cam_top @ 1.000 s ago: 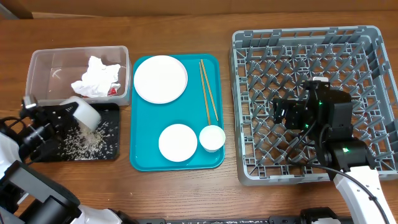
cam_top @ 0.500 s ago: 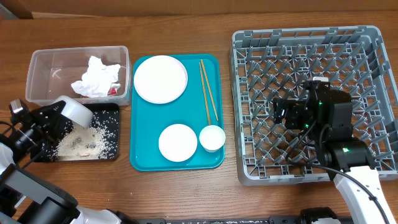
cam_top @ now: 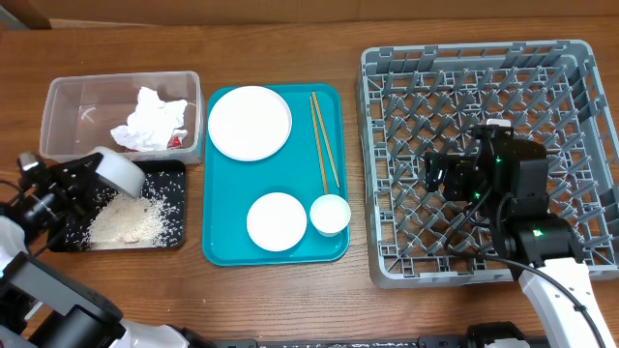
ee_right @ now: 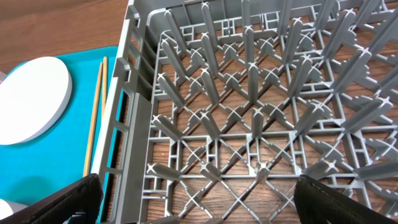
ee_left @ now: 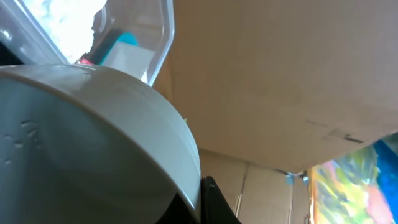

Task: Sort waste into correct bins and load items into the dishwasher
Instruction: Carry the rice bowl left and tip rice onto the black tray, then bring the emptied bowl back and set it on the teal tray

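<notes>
Left gripper [cam_top: 92, 179]: clamped on the rim of a white bowl [cam_top: 121, 172], at the near left of the table [cam_top: 290, 300].
White bowl: tipped on its side, mouth toward the black tray [cam_top: 174, 237], over that tray's far left part; in the left wrist view it fills the lower left of the picture.
Rice [cam_top: 124, 220]: a loose white heap inside the black tray, below and beside the tipped bowl.
Right gripper [cam_top: 437, 177]: jaws spread wide apart, holding nothing, over the near middle of the rack [cam_top: 571, 97].
Second bowl [cam_top: 277, 221]: on the near end of the teal tray [cam_top: 218, 242], just beside the cup [cam_top: 330, 215].
Cup: near right corner of the teal tray, upright.
Chopsticks [cam_top: 323, 140]: side by side along the teal tray's right edge, beyond the cup.
Plate [cam_top: 250, 123]: far left of the teal tray.
Clear tub [cam_top: 68, 106]: just beyond the black tray.
Napkin [cam_top: 148, 121]: crumpled in the tub's right half.
Wrapper [cam_top: 175, 141]: a red scrap at the napkin's near right edge, mostly hidden.
Rack: grey, on the right of the table, no dishes among its pegs.
</notes>
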Robot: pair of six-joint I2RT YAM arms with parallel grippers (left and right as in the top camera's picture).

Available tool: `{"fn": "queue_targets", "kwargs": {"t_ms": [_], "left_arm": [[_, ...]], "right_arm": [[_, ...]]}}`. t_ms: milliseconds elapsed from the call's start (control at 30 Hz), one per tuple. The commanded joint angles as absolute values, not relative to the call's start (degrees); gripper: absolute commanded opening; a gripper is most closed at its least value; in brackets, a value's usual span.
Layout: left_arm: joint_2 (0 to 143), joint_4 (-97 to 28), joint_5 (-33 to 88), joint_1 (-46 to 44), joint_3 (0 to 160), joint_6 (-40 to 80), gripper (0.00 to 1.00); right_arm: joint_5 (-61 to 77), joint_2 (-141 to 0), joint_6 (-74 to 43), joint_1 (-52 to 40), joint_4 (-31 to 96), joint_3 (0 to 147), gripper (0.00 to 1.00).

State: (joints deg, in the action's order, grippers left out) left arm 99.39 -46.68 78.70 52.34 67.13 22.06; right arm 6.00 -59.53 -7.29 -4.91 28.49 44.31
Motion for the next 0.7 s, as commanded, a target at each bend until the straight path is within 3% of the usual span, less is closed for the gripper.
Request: {"fn": "queue_targets", "kwargs": {"t_ms": [0,100,467,667], "left_arm": [[99.57,-46.02,77.54,49.67,67.31,20.88,0.04],[99.57,-45.50,84.62,48.23,67.31,21.21,0.04],[98.76,-44.31,84.73,43.31,67.81,19.35,0.04],[91.88,-44.36,70.54,32.14,71.75,19.00,0.04]], "right_arm": [[6.11,-59.55,-7.46,-4.75,28.21,45.82,1.00],[6.09,-59.55,-7.46,-4.75,28.21,45.82,1.00],[6.09,-59.59,-7.46,-4.75,28.40,45.82,1.00],[6.09,-59.59,-7.46,-4.75,28.40,45.82,1.00]]}}
